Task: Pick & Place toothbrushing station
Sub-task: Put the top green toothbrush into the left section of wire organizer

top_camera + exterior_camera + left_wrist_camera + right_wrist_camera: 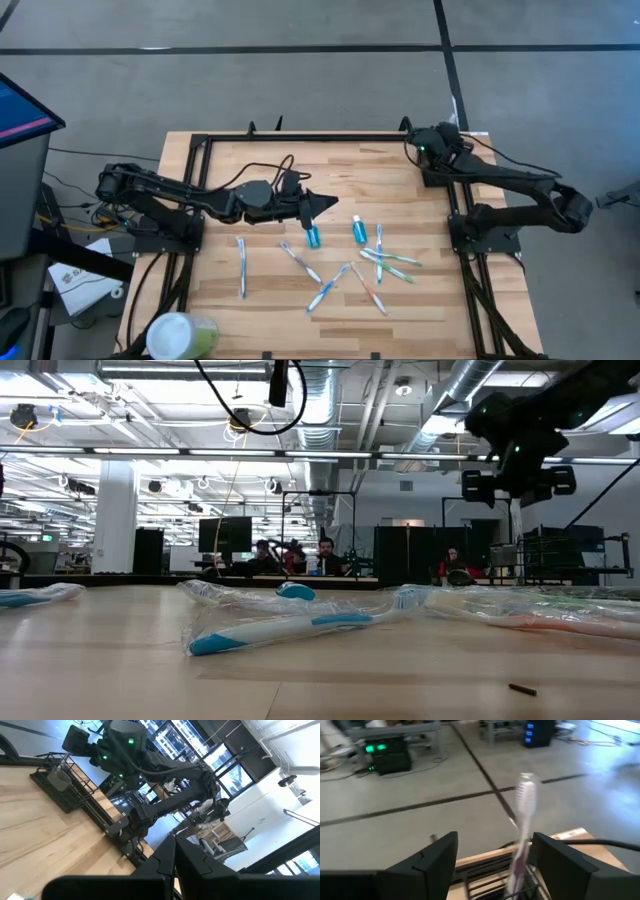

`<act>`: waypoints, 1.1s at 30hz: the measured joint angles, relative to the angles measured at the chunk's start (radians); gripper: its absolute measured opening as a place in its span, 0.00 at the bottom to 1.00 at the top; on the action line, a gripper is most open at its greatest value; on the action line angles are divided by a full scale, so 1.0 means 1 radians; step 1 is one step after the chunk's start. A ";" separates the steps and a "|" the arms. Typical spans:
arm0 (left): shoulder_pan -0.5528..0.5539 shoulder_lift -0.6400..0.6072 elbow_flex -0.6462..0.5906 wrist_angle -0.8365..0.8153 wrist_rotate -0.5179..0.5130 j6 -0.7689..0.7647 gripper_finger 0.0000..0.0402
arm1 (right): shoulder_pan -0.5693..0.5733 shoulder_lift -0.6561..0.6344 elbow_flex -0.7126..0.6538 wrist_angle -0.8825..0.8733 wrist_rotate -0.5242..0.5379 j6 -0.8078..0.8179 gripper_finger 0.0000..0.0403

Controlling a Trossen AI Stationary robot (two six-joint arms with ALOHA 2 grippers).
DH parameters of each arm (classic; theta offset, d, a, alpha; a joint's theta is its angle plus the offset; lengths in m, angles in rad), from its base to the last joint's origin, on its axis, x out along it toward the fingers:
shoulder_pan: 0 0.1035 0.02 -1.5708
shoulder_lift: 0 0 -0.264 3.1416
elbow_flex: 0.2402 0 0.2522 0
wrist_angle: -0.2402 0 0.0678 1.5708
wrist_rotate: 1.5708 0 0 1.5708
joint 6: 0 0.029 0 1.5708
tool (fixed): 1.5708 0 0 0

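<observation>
The toothbrushing station (57, 778), a small black holder, stands at the table's far right corner beside the frame rail. A white toothbrush (524, 820) with a pinkish handle stands upright in it, bristle head up and lower end down among the holder's black bars (520, 885). My right gripper (495, 845) is open, hovering by the holder (75, 740), one finger on either side of the brush and apart from it. My left gripper (325, 204) is shut on nothing, level above the table's middle.
Several wrapped toothbrushes (330, 285) lie on the near half of the table, with two small blue bottles (312, 237) among them. A pale-green cup (182, 335) sits at the near left corner. A black frame rail (300, 138) runs along the table's edges.
</observation>
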 joint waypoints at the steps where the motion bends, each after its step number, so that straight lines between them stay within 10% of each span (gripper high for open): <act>1: 0.000 0.000 0.000 0.000 0.001 0.000 0.00 | 0.017 -0.016 0.000 0.001 -0.004 -0.022 0.62; 15: 0.000 -0.024 0.000 0.008 0.079 0.114 0.00 | 0.161 -0.318 0.000 0.002 -0.497 -0.239 0.62; 27: -0.032 -0.137 0.000 -0.053 0.166 0.226 0.00 | 0.205 -0.459 0.001 -0.004 -1.074 -0.059 0.62; 33: -0.079 -0.179 0.000 -0.149 0.176 0.270 0.00 | 0.349 -0.456 0.021 -0.020 -1.179 0.066 0.62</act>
